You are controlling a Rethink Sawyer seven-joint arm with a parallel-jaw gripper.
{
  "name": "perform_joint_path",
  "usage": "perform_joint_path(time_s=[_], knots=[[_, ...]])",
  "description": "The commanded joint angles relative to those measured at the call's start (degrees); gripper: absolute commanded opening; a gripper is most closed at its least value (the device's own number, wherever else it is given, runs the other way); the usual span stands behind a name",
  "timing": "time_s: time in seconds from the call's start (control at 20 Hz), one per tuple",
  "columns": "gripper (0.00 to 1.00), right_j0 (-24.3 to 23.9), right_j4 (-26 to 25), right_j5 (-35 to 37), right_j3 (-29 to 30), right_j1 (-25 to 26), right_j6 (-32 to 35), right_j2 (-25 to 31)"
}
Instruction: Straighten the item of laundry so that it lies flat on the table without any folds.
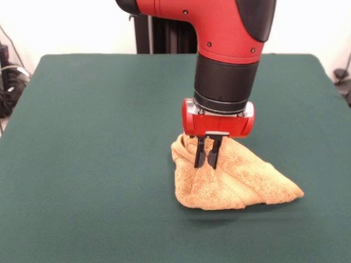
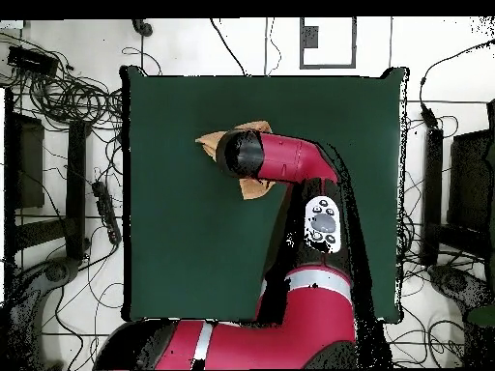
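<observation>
The orange-tan towel (image 1: 241, 181) lies bunched in a folded heap on the green table (image 1: 88, 137), right of centre and toward the near edge in the front view. One corner points right; the heap rises to a peak under the gripper. My gripper (image 1: 206, 164) points straight down with its two black fingers close together, pinching the top of the heap. In the overhead view the arm's wrist covers the gripper and most of the towel (image 2: 208, 142); only tan edges show beside it on the table (image 2: 193, 242). The tag and woven band are hidden.
The black pedestal column (image 1: 164, 35) stands behind the table's far edge. Cables (image 2: 68, 97) and dark stands (image 2: 77, 184) lie on the floor around the table. The arm (image 2: 309, 193) reaches across the table's right half in the overhead view.
</observation>
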Motion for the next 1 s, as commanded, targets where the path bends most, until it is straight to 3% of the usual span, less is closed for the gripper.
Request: perform_joint_path(time_s=[0.05,0.4,0.6,0.8,1.0], knots=[[0.00,-1.85,-1.26,26.38,-4.32,0.41,-0.74,2.56],[0.00,-1.52,-1.69,26.04,-3.52,-2.81,1.06,2.93],[0.00,-1.45,-2.39,32.93,-8.84,-2.87,0.96,3.23],[0.00,-1.20,-2.83,35.62,-8.29,-5.27,1.61,3.30],[0.00,-1.97,-2.52,38.24,-12.26,-3.83,2.16,4.20]])
